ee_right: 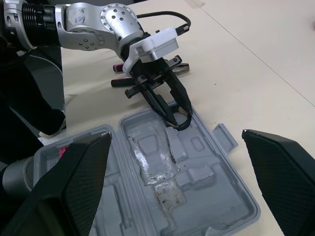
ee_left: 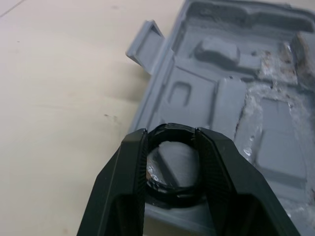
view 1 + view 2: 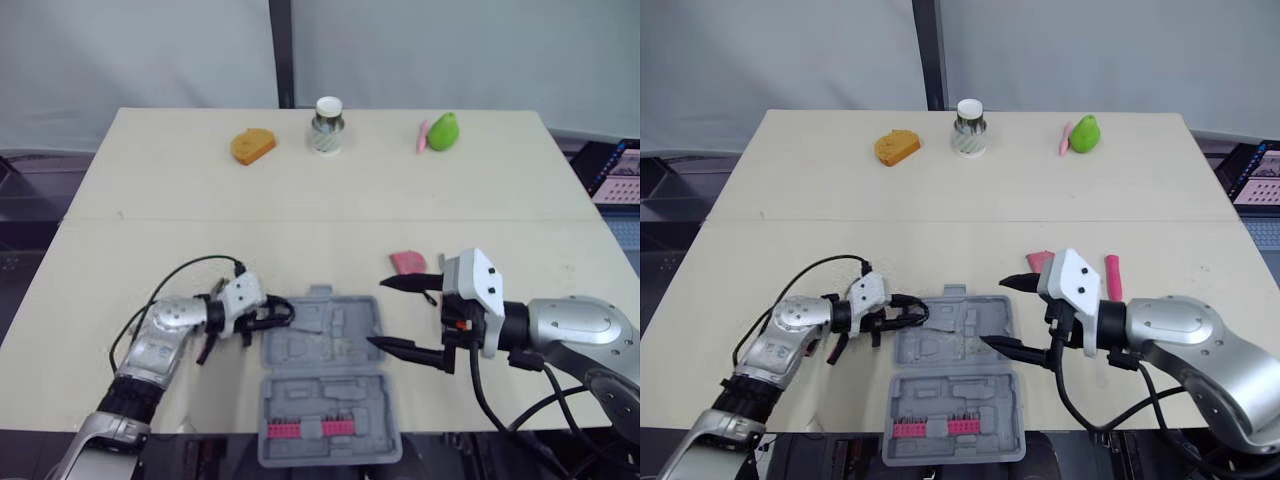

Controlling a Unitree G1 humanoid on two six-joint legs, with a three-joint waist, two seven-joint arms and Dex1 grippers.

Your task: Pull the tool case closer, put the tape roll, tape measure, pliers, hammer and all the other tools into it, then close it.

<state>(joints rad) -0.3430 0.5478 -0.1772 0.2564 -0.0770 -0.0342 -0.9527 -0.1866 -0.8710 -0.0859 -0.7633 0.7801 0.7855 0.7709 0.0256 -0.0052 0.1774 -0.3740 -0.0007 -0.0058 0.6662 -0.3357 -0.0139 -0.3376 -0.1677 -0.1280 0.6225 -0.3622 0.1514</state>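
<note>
Table: pale top that spans most of the head view.
Tool case: grey, lying open and flat at lower centre of the frame. Its moulded recesses are bare apart from two pink pieces in the lower half.
Right gripper: right of centre, jaws spread wide and empty. The fingertips are over the case's right edge.
Left gripper: lower left, jaws clamped on the tape roll at the left edge of the case's upper half.
Tape roll: black ring pinched between the left fingers, over a recess just inside the case wall.
Jar: white-capped, top centre.
Green object: upper right.
Orange object: upper left of centre.
Pink piece: on the table just above the right gripper; what it is cannot be told.
</note>
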